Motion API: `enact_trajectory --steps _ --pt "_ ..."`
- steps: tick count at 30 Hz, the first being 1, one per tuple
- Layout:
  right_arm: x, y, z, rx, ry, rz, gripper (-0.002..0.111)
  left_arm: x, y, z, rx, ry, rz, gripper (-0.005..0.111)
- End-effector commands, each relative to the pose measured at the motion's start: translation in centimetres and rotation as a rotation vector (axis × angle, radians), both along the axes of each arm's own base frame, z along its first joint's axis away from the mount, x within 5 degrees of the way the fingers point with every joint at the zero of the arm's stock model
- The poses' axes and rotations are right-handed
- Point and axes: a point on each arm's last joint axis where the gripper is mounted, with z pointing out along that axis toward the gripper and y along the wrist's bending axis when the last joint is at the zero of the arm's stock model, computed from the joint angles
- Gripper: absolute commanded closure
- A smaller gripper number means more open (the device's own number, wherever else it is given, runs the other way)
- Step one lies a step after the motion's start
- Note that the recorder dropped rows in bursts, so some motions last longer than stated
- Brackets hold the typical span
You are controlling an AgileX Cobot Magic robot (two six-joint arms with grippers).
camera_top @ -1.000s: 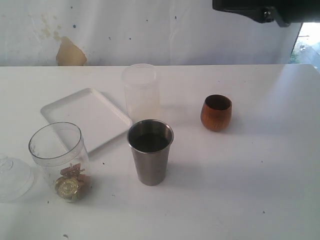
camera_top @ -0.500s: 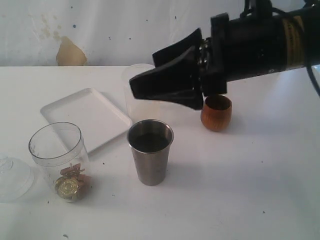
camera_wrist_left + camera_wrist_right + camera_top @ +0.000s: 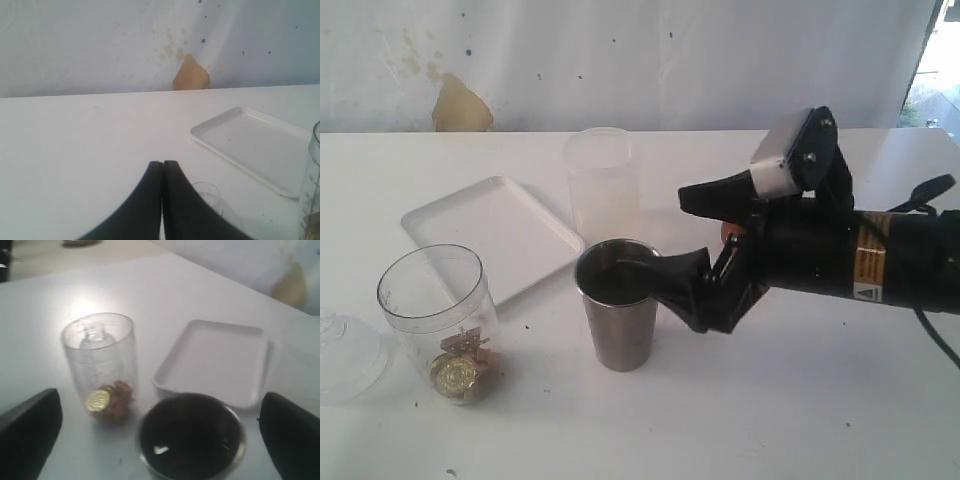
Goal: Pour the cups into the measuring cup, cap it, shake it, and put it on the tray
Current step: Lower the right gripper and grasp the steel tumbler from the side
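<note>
Right gripper (image 3: 670, 232): jaws spread wide, nothing held, lined up on the steel tumbler (image 3: 620, 310).
Steel tumbler: upright, sitting in the gap between the two fingers; inside is dark, so I cannot tell what it contains.
Left gripper (image 3: 162, 165): fingers pressed together, clamped on nothing, parked well above the table (image 3: 75, 140).
Measuring cup (image 3: 435, 320): open-topped, past the tumbler from the right gripper, with a gold coin-like piece and brown bits in its base.
Tray (image 3: 490, 230): farther out than the tumbler, off to one side of the measuring cup, bare.
Risk one: a finger catches the rim on the way in and the tumbler tips, spilling before any pour.
Risk two: on that tapered steel wall, a grip taken too near the rim could slide when lifted.
Risk three: the wooden cup (image 3: 728, 232) sits tucked right behind the right gripper's body, so a sideways swing could knock it.
Exterior view only: the near finger overlaps the rim, so contact cannot be judged. It also shows the frosted cylinder (image 3: 602, 180).
Right wrist view only: daylight on both sides of the tumbler, so the fingers are clear of it.
Left wrist view only: the left gripper itself; the clear lid (image 3: 207, 192) shows in the exterior view too.
</note>
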Motion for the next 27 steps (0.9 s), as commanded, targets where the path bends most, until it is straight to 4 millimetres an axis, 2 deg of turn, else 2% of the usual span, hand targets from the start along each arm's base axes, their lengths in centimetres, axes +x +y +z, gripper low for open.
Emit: enact_trajectory --steps 1,4,7,13,20,27 --pt "1.7 -1.1 -1.7 -0.007 0.103 -0.212 0.005 0.0 0.0 0.0 -0.003 -0.012 -0.005 0.106" --pt "1.6 -0.9 -1.6 -0.073 -0.001 -0.159 0.005 0.0 0.0 0.0 -0.003 -0.012 -0.005 0.106" --pt "1.4 -0.5 -1.4 -0.058 -0.023 -0.126 0.005 0.0 0.0 0.0 -0.003 -0.012 -0.005 0.106" --pt "1.2 -0.1 -2.5 -0.064 -0.043 -0.051 0.005 0.0 0.0 0.0 -0.003 -0.012 -0.005 0.106" --pt "2.1 0.1 -4.7 -0.050 0.002 -0.055 0.005 0.0 0.0 0.0 -0.003 -0.012 -0.005 0.106" --pt "2.8 0.6 -8.4 -0.041 0.050 -0.024 0.005 0.0 0.0 0.0 -0.003 -0.012 -0.005 0.106"
